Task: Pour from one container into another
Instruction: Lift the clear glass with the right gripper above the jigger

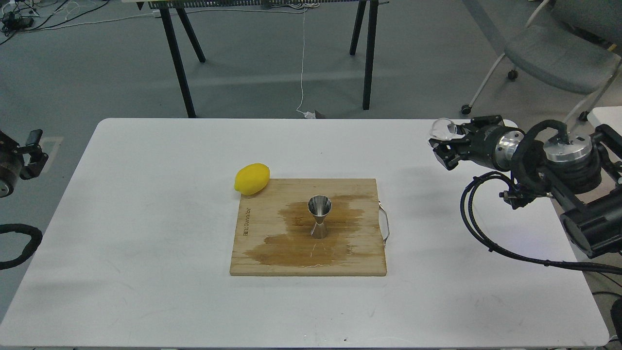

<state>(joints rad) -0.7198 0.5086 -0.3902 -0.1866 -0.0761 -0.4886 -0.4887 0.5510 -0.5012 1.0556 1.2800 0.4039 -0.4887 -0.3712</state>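
Observation:
The steel jigger (319, 217) stands upright in the middle of a wooden cutting board (272, 253), on a dark wet stain. At the right, high above the table's far corner, my right gripper (444, 144) is shut on the tiny clear glass cup (441, 129), which shows faintly at the fingertips. The cup is well to the right of the jigger and higher. My left gripper (35, 148) hangs off the table's left edge, dark and small, and its fingers cannot be told apart.
A yellow lemon (251, 179) lies at the board's far left corner, touching it. The board has a wire handle (386, 226) on its right side. The white table (146, 272) ends near my right arm; a grey wheeled chair (554, 58) stands behind.

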